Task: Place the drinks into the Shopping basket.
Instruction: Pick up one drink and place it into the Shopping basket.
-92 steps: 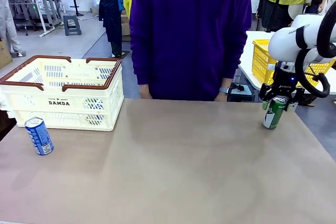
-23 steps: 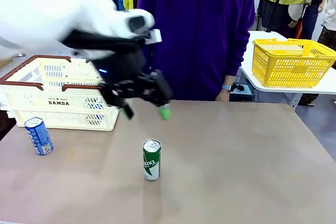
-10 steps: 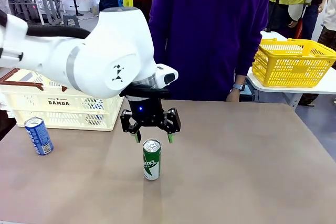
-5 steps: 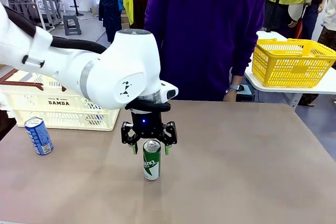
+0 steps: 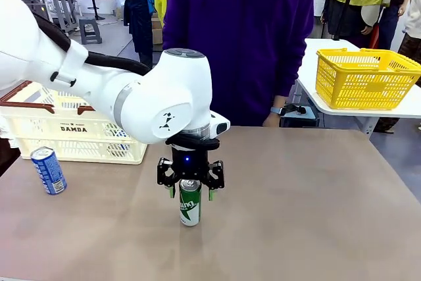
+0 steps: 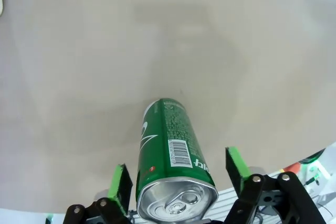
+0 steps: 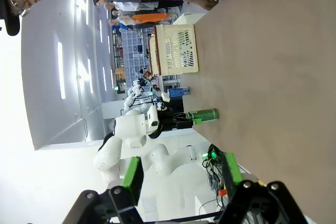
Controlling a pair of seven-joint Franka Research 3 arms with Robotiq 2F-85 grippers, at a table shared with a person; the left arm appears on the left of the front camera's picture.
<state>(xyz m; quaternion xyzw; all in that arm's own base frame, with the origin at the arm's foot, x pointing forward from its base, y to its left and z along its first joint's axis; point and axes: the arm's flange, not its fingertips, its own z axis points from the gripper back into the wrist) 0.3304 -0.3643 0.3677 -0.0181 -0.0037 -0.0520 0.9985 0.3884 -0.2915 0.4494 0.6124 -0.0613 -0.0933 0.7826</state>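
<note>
Two green pads of your left gripper [image 5: 190, 191] stand spread apart, one on each side of the slim green metal can with the silver top [image 5: 190, 202]. They do not pinch it yet. In the left wrist view the can [image 6: 173, 166] sits closer to one pad [image 6: 121, 186] than the other. If you squeeze now, the near pad may push it first and tip it over. The can is tall and thin, so I think it falls easily and could roll.

The can stands near the middle of the flat brown table [image 5: 316, 215]. All around it the table is bare, so you have lots of room.

The cream plastic basket with the brown rim [image 5: 85, 133] waits at the left of the front view, near the far edge. The blue metal can [image 5: 49, 170] stands in front of it, close to the left edge. Lift the green can high enough to clear the basket's rim, or it may bump. A person in a purple top [image 5: 237, 37] stands at the far side, so stay clear.

Your right gripper [image 7: 181, 179] has its pads spread on nothing.
</note>
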